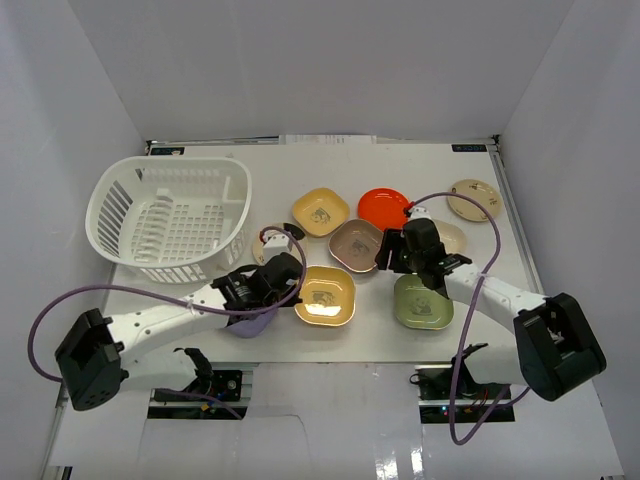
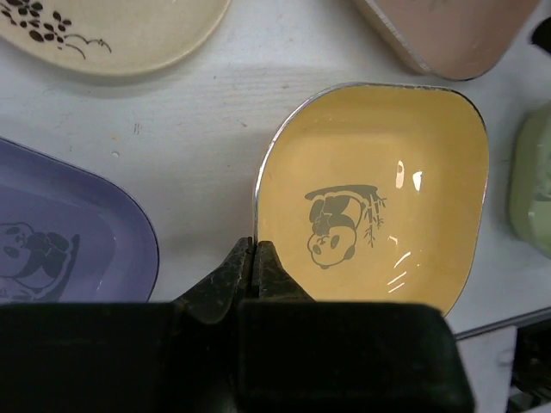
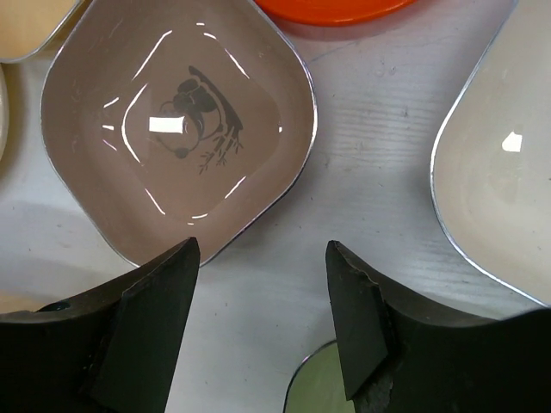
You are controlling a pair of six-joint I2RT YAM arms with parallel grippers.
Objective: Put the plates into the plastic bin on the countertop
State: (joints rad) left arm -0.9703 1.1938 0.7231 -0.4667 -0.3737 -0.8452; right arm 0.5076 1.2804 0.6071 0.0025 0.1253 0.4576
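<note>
Pressed together right under the left wrist lens, the black tips of the left gripper (image 2: 254, 255) are meeting at the near-left rim of the yellow rounded-square plastic plate (image 2: 370, 198) with a panda print; whether they are nipping that rim is hard to make out. Just left of the yellow plate, a lavender plate (image 2: 60, 232) is being cut off by the frame, and overhead the left arm (image 1: 165, 318) is covering most of it. Beyond the yellow plate, a cream plate (image 2: 112, 30) with a dark flower print is also being cropped. The right gripper (image 3: 258, 292) is hanging spread wide and empty, its fingers framing the near corner of the brown rounded-square plate (image 3: 181, 120), lying just beyond and right of the yellow plate. Around it only slivers of an orange-red plate (image 3: 336, 7), a pale cream plate (image 3: 499, 172) and a green plate (image 3: 314, 383) are showing. Only the overhead view is showing the large white slotted plastic bin (image 1: 115, 210), sitting on the white countertop (image 1: 330, 165) well left of and beyond the yellow plate.
</note>
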